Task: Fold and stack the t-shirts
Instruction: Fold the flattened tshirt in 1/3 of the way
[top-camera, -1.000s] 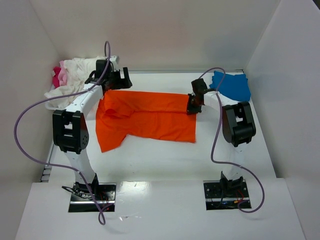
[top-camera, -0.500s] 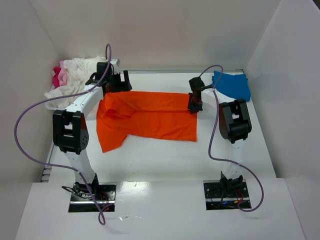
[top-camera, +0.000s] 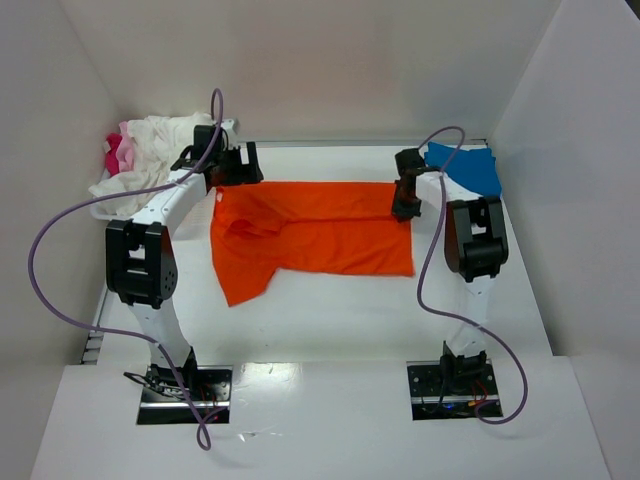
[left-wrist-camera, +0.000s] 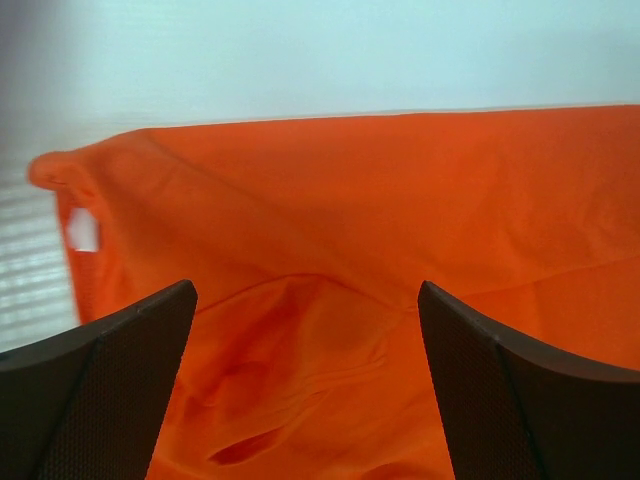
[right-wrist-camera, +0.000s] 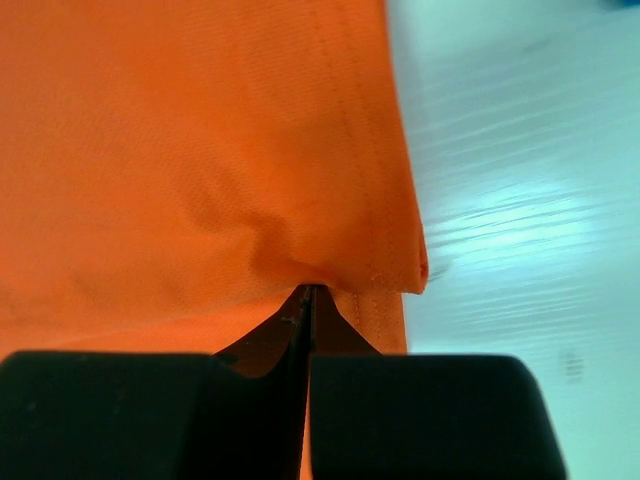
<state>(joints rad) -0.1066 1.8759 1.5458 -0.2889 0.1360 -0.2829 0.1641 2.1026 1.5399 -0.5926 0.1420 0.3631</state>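
Observation:
The orange t-shirt (top-camera: 310, 235) lies folded lengthwise across the middle of the table, one sleeve part hanging toward the front left. My right gripper (top-camera: 404, 208) is shut on its far right hem, the pinched cloth showing in the right wrist view (right-wrist-camera: 330, 270). My left gripper (top-camera: 228, 178) is open at the shirt's far left corner, with rumpled orange cloth (left-wrist-camera: 310, 350) well below its empty fingers (left-wrist-camera: 110, 370). A blue t-shirt (top-camera: 465, 168) lies at the back right. White (top-camera: 150, 150) and pink (top-camera: 115, 152) shirts are heaped at the back left.
White walls enclose the table on three sides. Purple cables (top-camera: 60, 250) loop from both arms. The right arm's elbow (top-camera: 475, 245) stands just right of the orange shirt. Bare table (top-camera: 330, 310) lies in front of the shirt.
The right gripper has pulled the orange shirt's far right hem to the right, and the whole shirt has slid right with it. The left gripper stays at the far left corner.

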